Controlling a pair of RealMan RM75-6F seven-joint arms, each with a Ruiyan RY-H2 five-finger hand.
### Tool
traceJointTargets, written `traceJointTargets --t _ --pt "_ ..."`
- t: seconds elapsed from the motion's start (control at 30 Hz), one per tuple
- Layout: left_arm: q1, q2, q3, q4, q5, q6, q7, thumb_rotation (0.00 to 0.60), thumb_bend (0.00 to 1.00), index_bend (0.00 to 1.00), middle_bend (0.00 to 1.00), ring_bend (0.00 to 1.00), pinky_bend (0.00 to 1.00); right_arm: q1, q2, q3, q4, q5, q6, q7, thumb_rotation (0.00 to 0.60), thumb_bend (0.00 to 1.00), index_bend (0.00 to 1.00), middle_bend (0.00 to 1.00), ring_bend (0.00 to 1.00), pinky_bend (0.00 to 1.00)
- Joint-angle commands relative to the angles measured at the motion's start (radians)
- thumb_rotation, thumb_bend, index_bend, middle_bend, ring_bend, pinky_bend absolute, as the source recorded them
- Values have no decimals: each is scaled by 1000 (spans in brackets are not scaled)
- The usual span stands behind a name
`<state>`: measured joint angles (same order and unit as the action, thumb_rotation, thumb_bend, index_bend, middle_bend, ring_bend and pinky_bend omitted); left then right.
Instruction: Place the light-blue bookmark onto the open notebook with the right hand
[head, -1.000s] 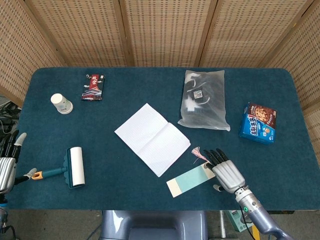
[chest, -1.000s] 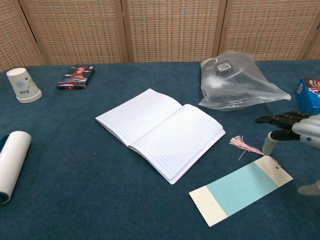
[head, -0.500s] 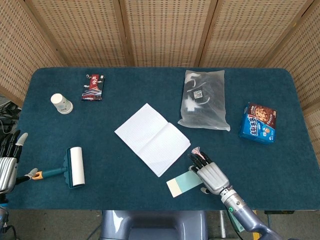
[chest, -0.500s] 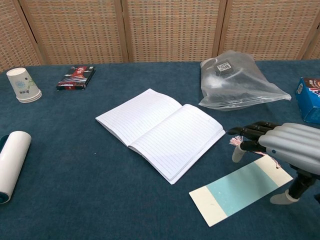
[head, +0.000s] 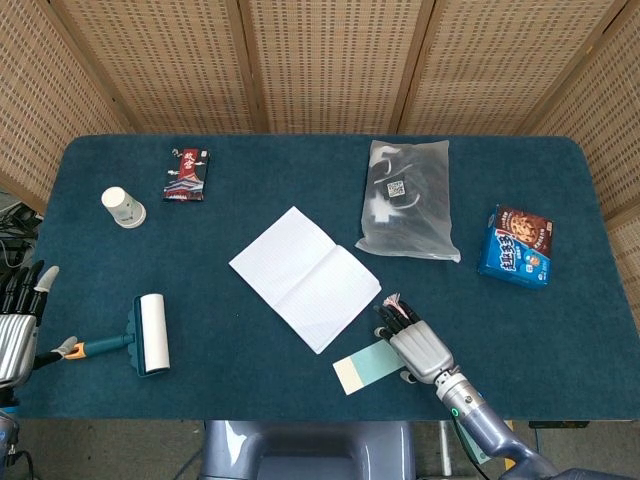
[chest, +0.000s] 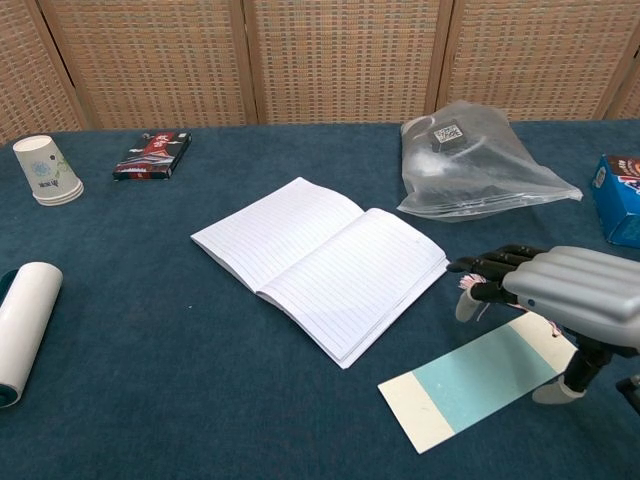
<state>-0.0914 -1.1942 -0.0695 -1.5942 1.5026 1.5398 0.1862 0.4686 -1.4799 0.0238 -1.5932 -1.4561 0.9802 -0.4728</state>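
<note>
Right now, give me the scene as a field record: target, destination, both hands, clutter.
target: light-blue bookmark, flat on the table, near the notebook's lower right corner, not on it
tassel: pink tassel, partly under the right hand's fingers
destination: open notebook, lying open, nothing on its pages
right hand: right hand over the bookmark's tassel end, fingers extended; contact cannot be told
left hand: left hand at the table's left edge, holds nothing
clutter: lint roller, paper cup, clear plastic bag, blue snack box, red packet
</note>
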Motion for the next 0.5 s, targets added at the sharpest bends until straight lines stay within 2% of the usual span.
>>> traceJointTargets --t 0.03,0.5 --pt "0 0 0 0 0 1 0 600 120 0 0 0 0 14 -7 7 -5 18 -15 -24 600 152 288 0 0 73" --pt "-1 4 1 -1 5 2 -10 600 120 0 0 0 0 48 -29 8 -16 126 -42 -141 600 151 319 0 0 69"
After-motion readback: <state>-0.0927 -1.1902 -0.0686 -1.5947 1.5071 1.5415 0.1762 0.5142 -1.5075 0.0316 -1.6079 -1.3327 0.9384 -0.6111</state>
